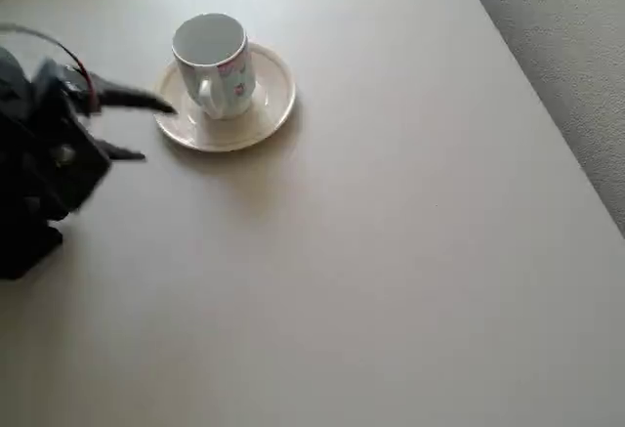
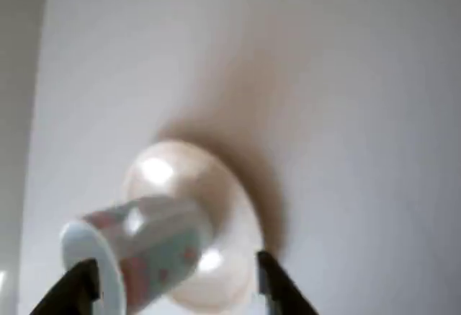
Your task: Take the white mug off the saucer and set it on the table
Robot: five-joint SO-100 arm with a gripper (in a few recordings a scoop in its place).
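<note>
in the overhead view the white mug stood upright on the saucer, a little toward the saucer's upper left side, so that more of the saucer's rim was free at the lower right. the mug's handle pointed toward the lower part of the picture, and small pink and teal marks were on its side. the saucer lay on the table, in the upper left part of it; grey carpet was beyond the table's straight edge at the right.

the gripper was at the left of the saucer - black, and somewhat blurred. its two fingers were spread apart with nothing between them. the upper fingertip was at the saucer's left rim, just beside the mug; whether it touched the rim, i could not tell. the lower fingertip was apart from the saucer, over the bare table.

in the wrist view the mug and the saucer were between the two dark fingertips - the picture was blurred.
</note>
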